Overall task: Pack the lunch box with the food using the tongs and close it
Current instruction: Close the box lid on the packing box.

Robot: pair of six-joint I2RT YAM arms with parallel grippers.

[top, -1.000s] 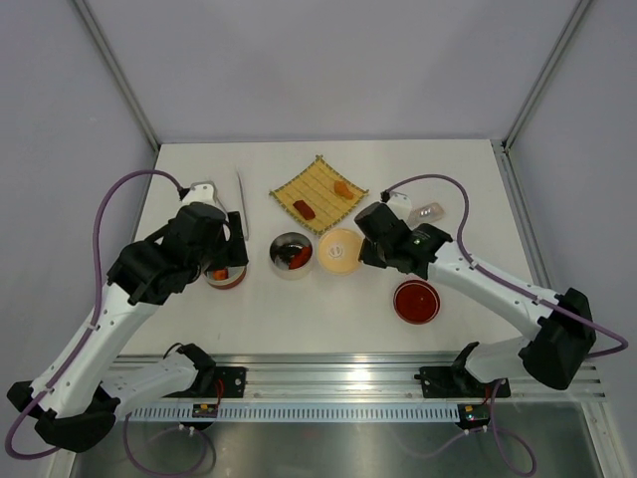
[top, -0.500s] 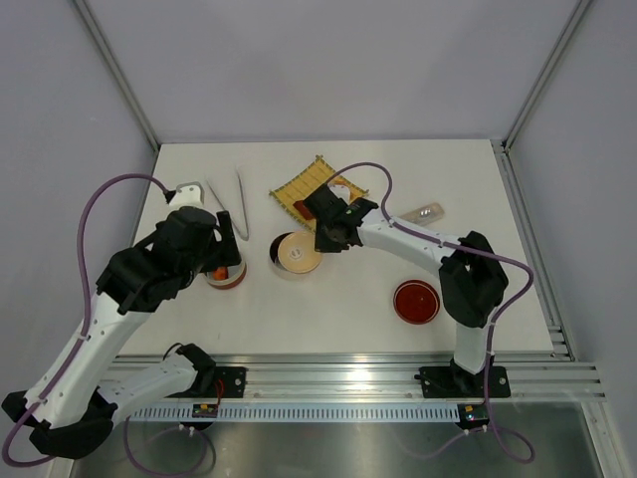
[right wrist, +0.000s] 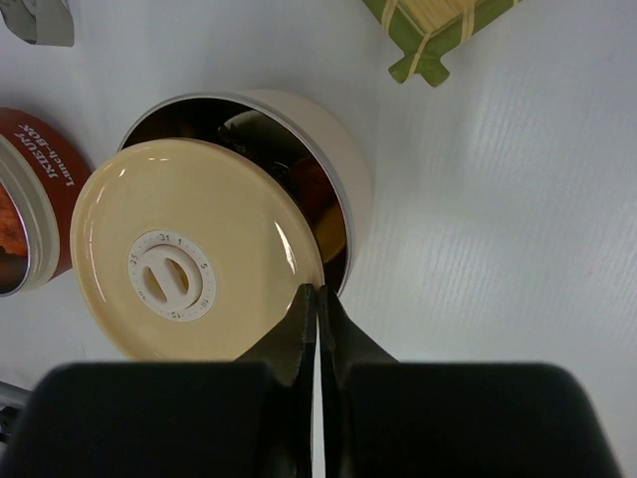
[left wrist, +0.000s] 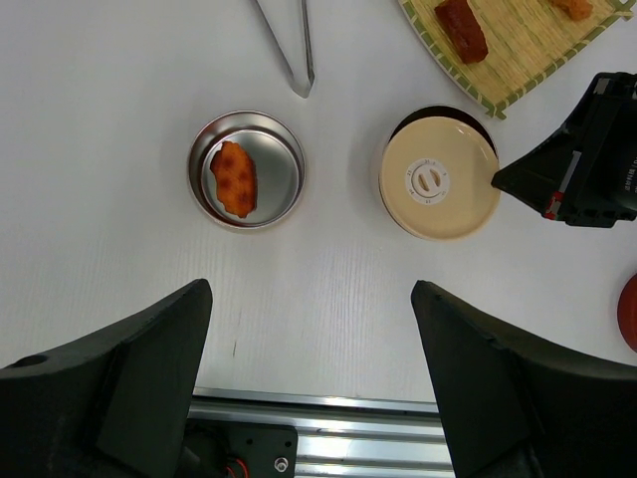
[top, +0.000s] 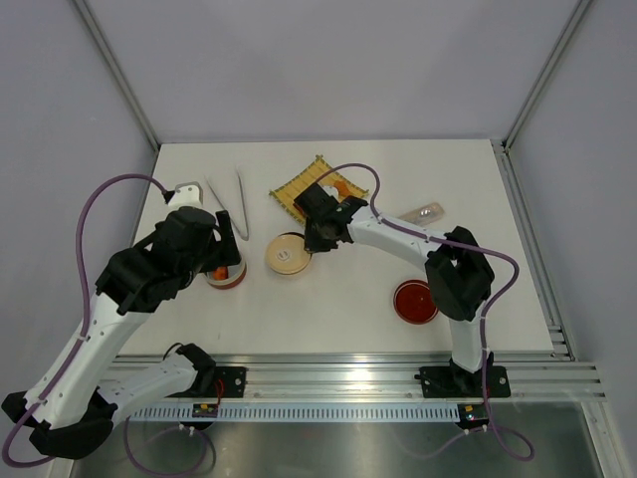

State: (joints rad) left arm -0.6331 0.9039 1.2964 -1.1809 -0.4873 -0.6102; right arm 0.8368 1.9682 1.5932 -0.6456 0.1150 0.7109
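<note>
The lunch box [right wrist: 343, 149] stands mid-table, steel wall showing, with dark, red and orange food [right wrist: 317, 189] inside. Its cream lid [right wrist: 189, 264] lies over the tin, shifted to one side so part of the opening shows. My right gripper [right wrist: 317, 297] is shut on the lid's rim; from above the right gripper [top: 312, 242] sits just right of the lid [top: 288, 255]. The tongs [top: 227, 197] lie at the back left, untouched. My left gripper [left wrist: 314, 398] hangs open and empty above the table. Two more food pieces, red [left wrist: 461, 28] and orange [left wrist: 574, 8], lie on the mat.
A steel tin with a red-brown outside [left wrist: 246, 169] holds an orange piece [left wrist: 236, 177] left of the lunch box. The woven yellow mat [top: 317, 189] is behind, a red lid [top: 415, 302] at front right, a translucent case [top: 426, 212] at right.
My right gripper carried the cream lid leftward from the table beside the lunch box onto the tin, then nudged it further left. The left arm drew back slightly, uncovering more of the tongs.
</note>
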